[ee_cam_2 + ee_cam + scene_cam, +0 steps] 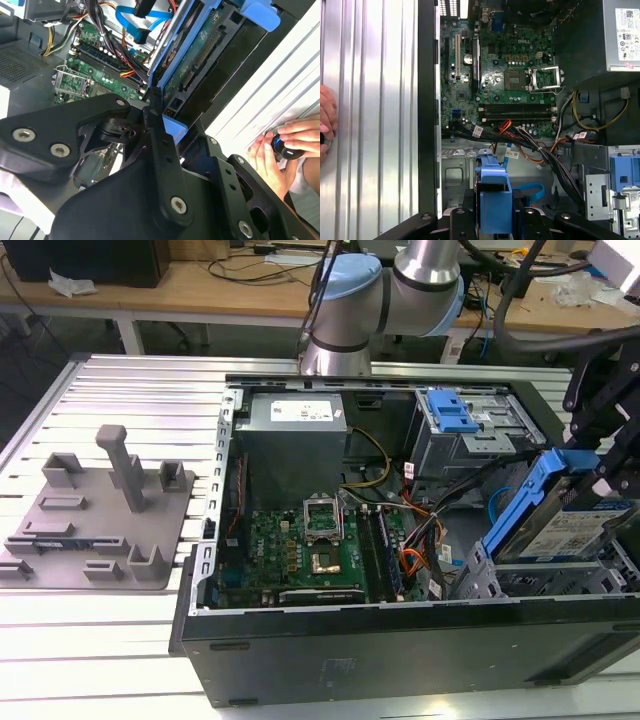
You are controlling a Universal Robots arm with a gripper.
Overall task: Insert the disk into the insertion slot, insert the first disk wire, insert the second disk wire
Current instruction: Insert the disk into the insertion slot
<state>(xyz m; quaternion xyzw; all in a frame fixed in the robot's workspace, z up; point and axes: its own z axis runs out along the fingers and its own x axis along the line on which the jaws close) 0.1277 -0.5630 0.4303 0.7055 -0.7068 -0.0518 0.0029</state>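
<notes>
— While I watch the exterior view, I see the gripper at that view's right edge, above the open case, with its jaws closed on the disk.
— Closed on which part?
— On the blue carrier. In the first wrist view I see it pinched between the black fingers, and in the second wrist view a finger presses against the same blue plastic.
— Where does the disk sit?
— At the case's corner on the exterior view's right, tilted, label facing sideways, toward the exterior camera. Its lower end dips to the slot, a grey metal bay under it; its upper end is raised in the gripper. How deep it sits in the slot, I can't tell.
— And the wires?
— I see a loose bundle of wires running between the motherboard and the slot. A blue cable hangs just beside the disk's green side in the second wrist view; whether it touches the disk, I can't tell.
— Anything around the case?
— A hand rests on the slatted table beside the case, curled around a small dark knob. A grey jig lies on the table at the exterior view's left, well apart from the case.
</notes>
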